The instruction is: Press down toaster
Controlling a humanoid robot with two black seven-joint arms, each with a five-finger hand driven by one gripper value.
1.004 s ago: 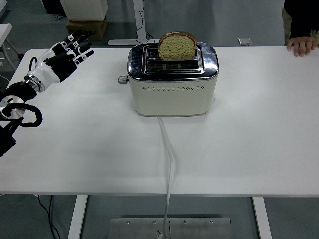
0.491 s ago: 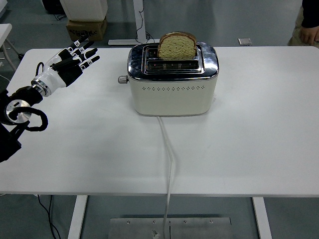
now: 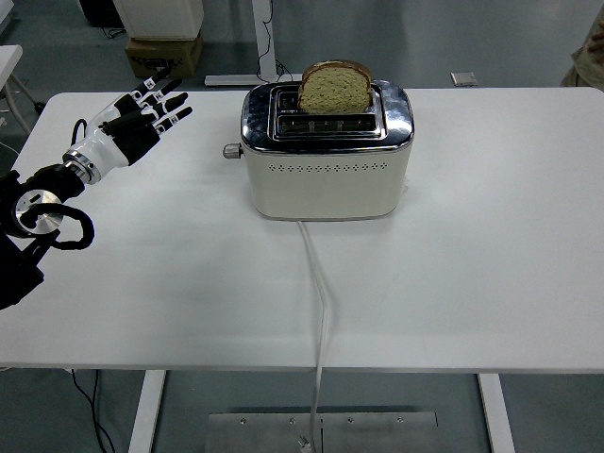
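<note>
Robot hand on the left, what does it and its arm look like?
The left robot hand has a white palm shell and black fingers with small white patches near the tips. A silver ring marks the wrist, and the black arm carries a round silver joint cap and looping black cable.

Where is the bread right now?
The bread sticks up from the toaster at the table's far middle, right of the open left hand.

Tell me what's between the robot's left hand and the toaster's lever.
Nothing: in the head view, only bare white table separates the left hand from the lever on the toaster.
</note>
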